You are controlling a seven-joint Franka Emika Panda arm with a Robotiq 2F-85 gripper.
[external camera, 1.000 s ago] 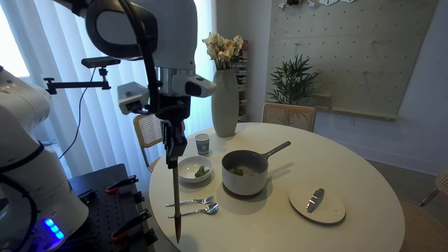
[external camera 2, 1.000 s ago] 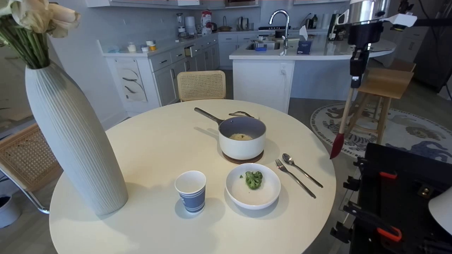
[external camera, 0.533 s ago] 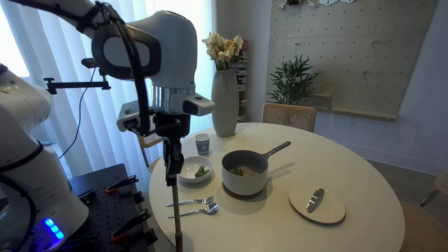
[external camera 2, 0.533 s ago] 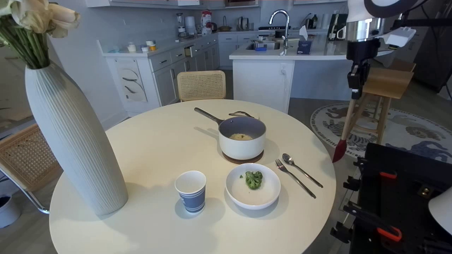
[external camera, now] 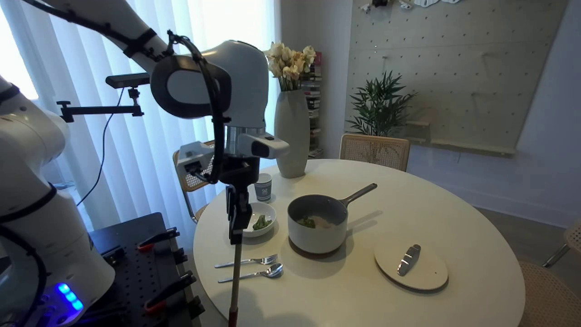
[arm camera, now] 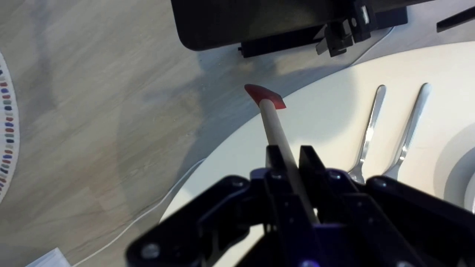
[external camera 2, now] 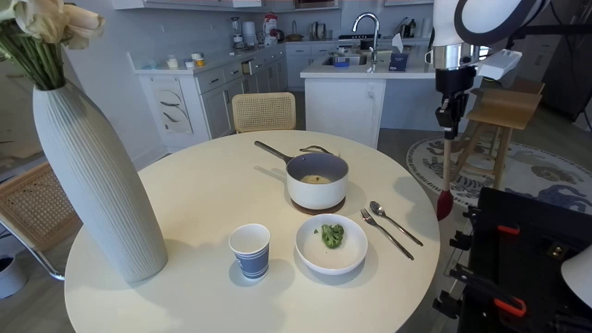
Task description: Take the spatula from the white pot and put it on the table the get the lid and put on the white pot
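Since a second ago the gripper (arm camera: 290,157) has come down and moved in toward the table (external camera: 363,290), and the spatula (external camera 2: 446,178) has travelled with it; in an exterior view its slant has lessened, so that it now hangs nearly upright. The pot (external camera: 317,236) and the lid (external camera: 426,270) sit where they sat.

The jaws are pinched down to the width of the spatula's thin wooden handle (arm camera: 275,128) and have hold of it. In the wrist view the handle runs between the two fingers (arm camera: 272,157) and carries on beyond their tips. The spatula is thus directly below the gripper, its red head (arm camera: 264,94) lowest, by the table's edge on the robot's side. In the wrist view the head crosses the line where tabletop meets floor (arm camera: 92,111); whether it is over the top or just past the edge, I cannot tell.

The pot stands upright on a brown mat (external camera 2: 318,212), well apart from gripper and spatula, with food (external camera 2: 316,179) showing inside. The lid lies flat on the table, knob up, near the pot. A fork (external camera: 263,260) and a spoon (external camera: 271,272) lie side by side, the spoon nearer the spatula.
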